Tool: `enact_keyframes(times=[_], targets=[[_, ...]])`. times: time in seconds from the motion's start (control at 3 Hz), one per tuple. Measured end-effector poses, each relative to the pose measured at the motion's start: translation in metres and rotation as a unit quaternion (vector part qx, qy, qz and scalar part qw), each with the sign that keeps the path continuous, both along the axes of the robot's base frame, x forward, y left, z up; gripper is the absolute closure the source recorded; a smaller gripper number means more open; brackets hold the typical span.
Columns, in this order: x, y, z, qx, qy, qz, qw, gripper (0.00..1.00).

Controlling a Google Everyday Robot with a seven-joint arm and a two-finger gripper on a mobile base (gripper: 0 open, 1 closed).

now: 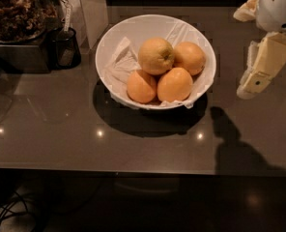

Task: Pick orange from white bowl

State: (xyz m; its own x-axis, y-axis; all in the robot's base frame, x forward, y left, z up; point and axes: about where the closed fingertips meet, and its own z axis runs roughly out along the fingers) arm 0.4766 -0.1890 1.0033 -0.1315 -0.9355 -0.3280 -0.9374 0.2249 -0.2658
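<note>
The white bowl (109, 47) stands on the dark grey table, lined with crumpled white paper. The orange (155, 55), pale yellowish with a small stem nub, lies on top of three smaller deeper-orange fruits in the bowl. The gripper (243, 52) hangs at the right edge of the view, to the right of the bowl and above the table, apart from it. Its two cream fingers (260, 65) stand apart and hold nothing.
A dark tray of brown dried matter (12, 13) and a black cup (65, 47) stand at the far left. A pale upright panel (87, 8) stands behind the bowl. Cables (7, 211) lie below the table's front edge.
</note>
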Motion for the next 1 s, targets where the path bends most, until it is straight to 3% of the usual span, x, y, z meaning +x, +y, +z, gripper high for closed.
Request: enact_keyframes(times=[0.33, 0.67, 1.0], targets=[[0.002, 0.001, -0.001, 0.006, -0.001, 0.001, 1.0, 0.0], [0.025, 0.023, 0.001, 0.03, -0.003, 0.032, 0.999, 0.0], [0.054, 0.071, 0.005, 0.053, -0.003, 0.092, 0.9944, 0.0]])
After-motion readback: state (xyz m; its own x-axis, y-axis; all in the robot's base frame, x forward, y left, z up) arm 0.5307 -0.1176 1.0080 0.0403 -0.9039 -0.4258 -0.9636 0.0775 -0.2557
